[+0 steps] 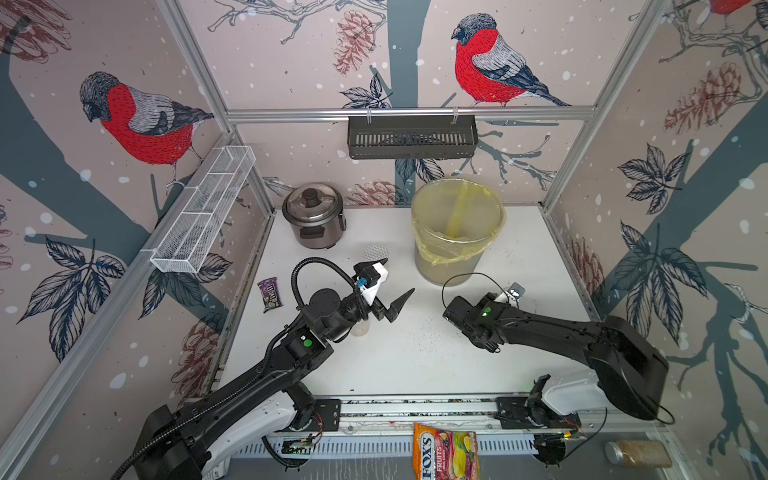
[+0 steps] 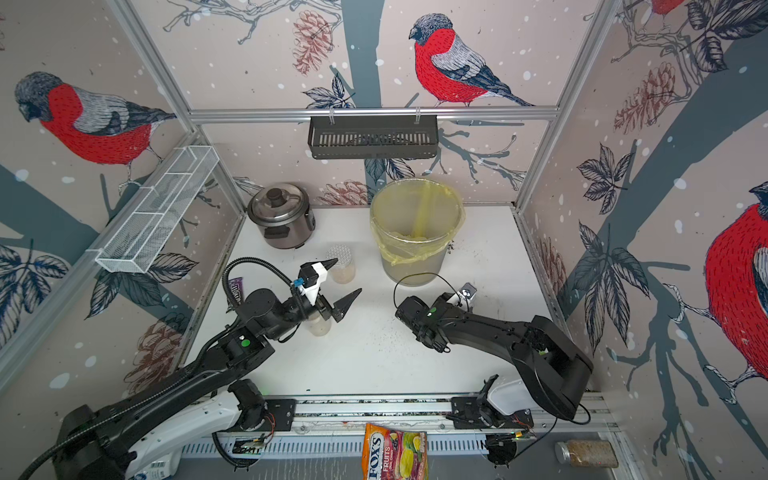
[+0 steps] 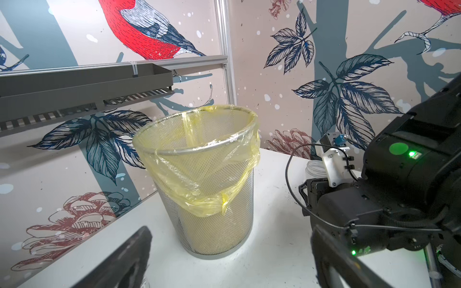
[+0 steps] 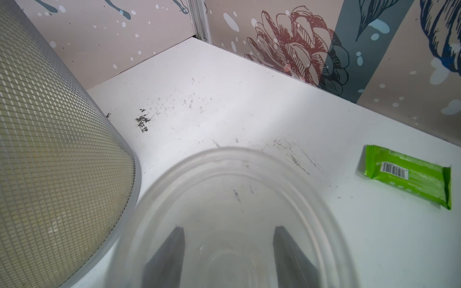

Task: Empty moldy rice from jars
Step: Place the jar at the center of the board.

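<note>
We clamp the right gripper (image 4: 229,256) on an empty-looking clear jar (image 4: 237,162) at four o'clock of the bin (image 1: 451,266). We should set it down upright. The left gripper (image 1: 399,276) has its fingers apart. The moldy rice (image 2: 343,276) sits in the lidded jar (image 2: 340,254), at the bin's nine o'clock.

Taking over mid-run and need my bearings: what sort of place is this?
Probably a mock kitchen inside a robot test cell: a rice cooker and a bag-lined waste bin stand on a white table, walled by an aluminium frame with bird-wallpaper panels.

A lab robot cell: aluminium frame (image 1: 409,113), 2 rail-mounted arms (image 1: 257,374) (image 1: 552,328).
</note>
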